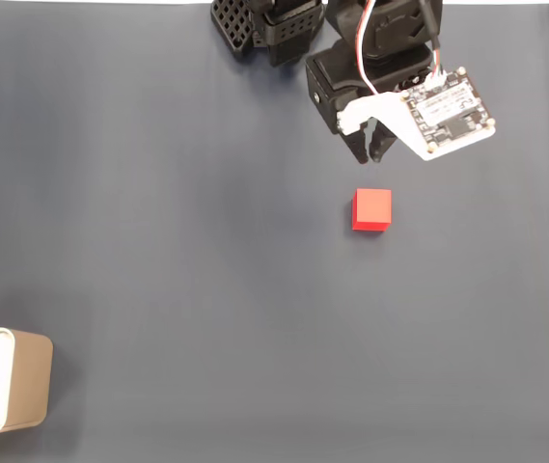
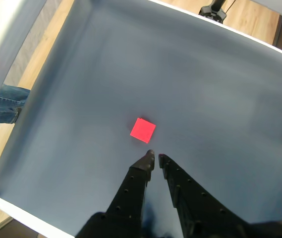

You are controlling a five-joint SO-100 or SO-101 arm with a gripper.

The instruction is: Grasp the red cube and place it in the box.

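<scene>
The red cube (image 1: pixel 371 208) sits flat on the dark grey-blue table cover (image 1: pixel 178 212), a little right of the middle in the fixed view, with nothing touching it. In the wrist view the red cube (image 2: pixel 142 130) appears as a small tilted square near the centre of the same cloth, just beyond the tips of the fingers and slightly to their left.

The gripper (image 1: pixel 369 154) hangs just above the cube in the fixed view, near it but apart, with a strip of bare cloth between the fingertips and the cube's upper edge. Its two dark fingers are drawn close together, with only a narrow slit between the tips, and they hold nothing. The wrist view shows the gripper (image 2: pixel 155 157) rising from the lower edge, its perforated black fingers (image 2: pixel 133 186) converging to points that almost meet.

A white circuit board (image 1: pixel 451 111) with wires is mounted on the arm beside the gripper, to the right in the fixed view.

The box (image 1: pixel 25 381) stands at the lower left corner of the fixed view, partly cut off by the edge, well apart from both cube and gripper; its tan outer wall and white inside are visible.

In the wrist view a wooden floor (image 2: pixel 250 15) lies past the cloth's edges, and a denim-clad leg (image 2: pixel 7 101) shows at the left
</scene>
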